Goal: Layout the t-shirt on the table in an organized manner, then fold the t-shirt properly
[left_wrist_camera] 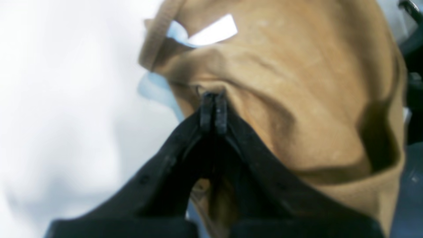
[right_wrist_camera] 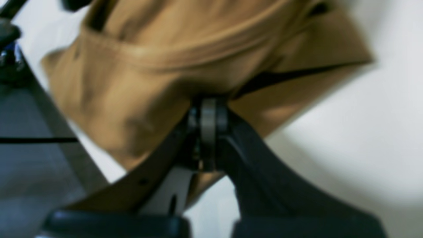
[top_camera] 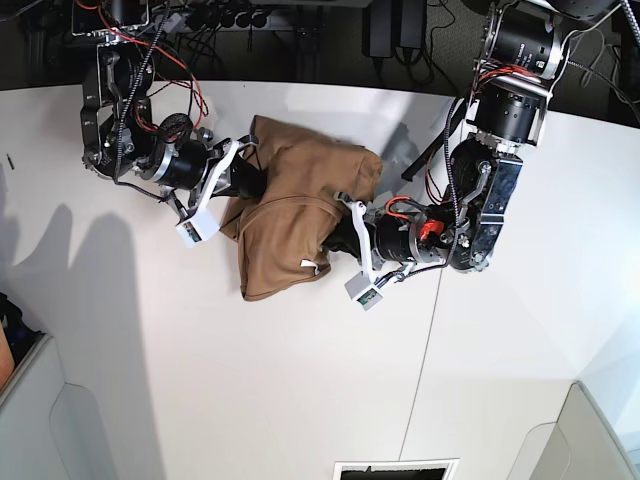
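Note:
The tan-brown t-shirt [top_camera: 295, 215] lies bunched and partly lifted on the white table [top_camera: 200, 380], between my two arms. In the base view my left gripper [top_camera: 340, 222] reaches in from the right and is shut on the shirt's edge. The left wrist view shows its fingertips [left_wrist_camera: 213, 99] pinching a fold of cloth just below the neckline, where the white label [left_wrist_camera: 214, 31] shows. My right gripper [top_camera: 256, 182] comes in from the left. Its jaws are shut on a fold of the t-shirt [right_wrist_camera: 132, 82] in the right wrist view, at the gripper [right_wrist_camera: 208, 105].
A thin dark seam [top_camera: 425, 350] crosses the table on the right. A dark rectangular opening [top_camera: 395, 468] sits at the table's near edge. Cables and equipment [top_camera: 300, 20] line the far edge. Grey panels stand at the lower left corner [top_camera: 40, 420] and lower right corner [top_camera: 590, 440].

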